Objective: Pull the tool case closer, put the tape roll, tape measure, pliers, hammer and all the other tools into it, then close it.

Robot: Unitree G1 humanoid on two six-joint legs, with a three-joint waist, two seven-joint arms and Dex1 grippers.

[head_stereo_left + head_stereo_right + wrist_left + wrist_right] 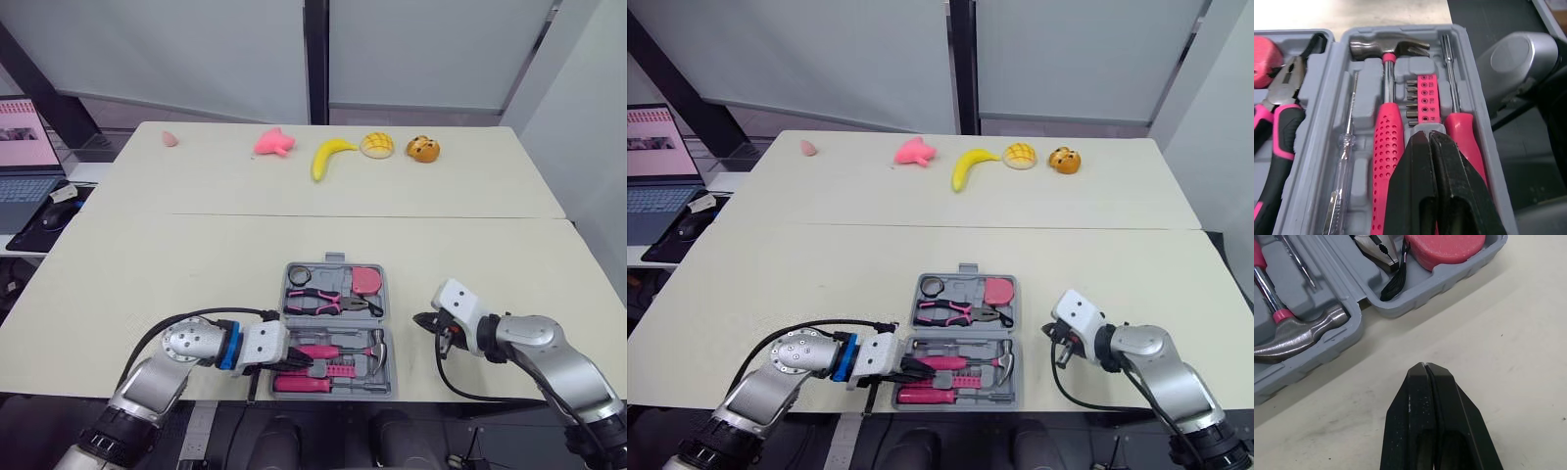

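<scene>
The grey tool case (388, 338) lies open at the table's front edge. Its far half holds the black tape roll (299, 275), pink tape measure (366, 280) and pink-handled pliers (328, 301). The near half holds the hammer (343, 350), a pink bit holder (1422, 98), a pink screwdriver (1464, 142) and a clear tester screwdriver (1344, 152). My left gripper (299, 364) is shut and empty, its tip (1430, 137) just above the bit holder, between the hammer handle and the screwdriver. My right gripper (423, 320) is shut and empty, low over bare table right of the case (1415, 298).
Along the table's far side lie a small pink piece (170, 139), a pink toy (274, 143), a banana (329, 155), a bun (377, 145) and an orange toy (423, 149). A laptop (24, 157) and mouse (59, 215) sit on a side desk at left.
</scene>
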